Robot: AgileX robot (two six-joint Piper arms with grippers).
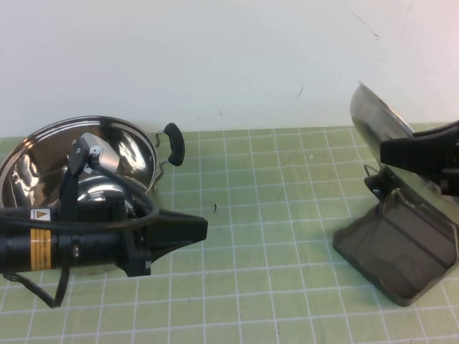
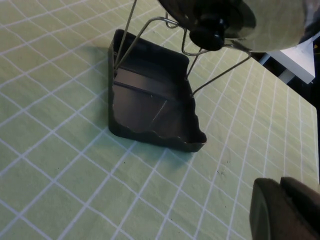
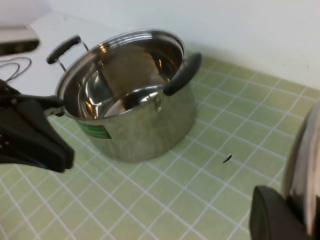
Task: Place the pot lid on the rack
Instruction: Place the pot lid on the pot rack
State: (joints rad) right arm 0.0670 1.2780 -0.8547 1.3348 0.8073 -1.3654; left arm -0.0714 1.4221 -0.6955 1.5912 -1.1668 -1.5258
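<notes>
The pot lid is off the pot and held tilted on edge right above the rack, at the far right of the bench. The right tool pinches the lid at its rim, its dark fingers reaching in over the rack from the frame's right edge. In the left wrist view the lid's black knob hangs just over the silver wire loops that rise from the rack's dark tray. My reading is that the carry is still to come: the lid has just been gripped and is being lifted out of the rack, though I cannot tell whether its lower rim still touches a wire.

The left tool hovers over the bench well to the rack's left, in front of the open pot, with its fingers pressed together on nothing. It seems parked and takes no part.

Much stays hidden. The high view cuts off the lid's right half and most of the right arm, and the dark fingers cover the spot where the lid would meet the loops. The right wrist view shows only a sliver of the shiny lid and looks away toward the pot. The left wrist view crops the lid's top, so its lean against the wires is hard to judge.
</notes>
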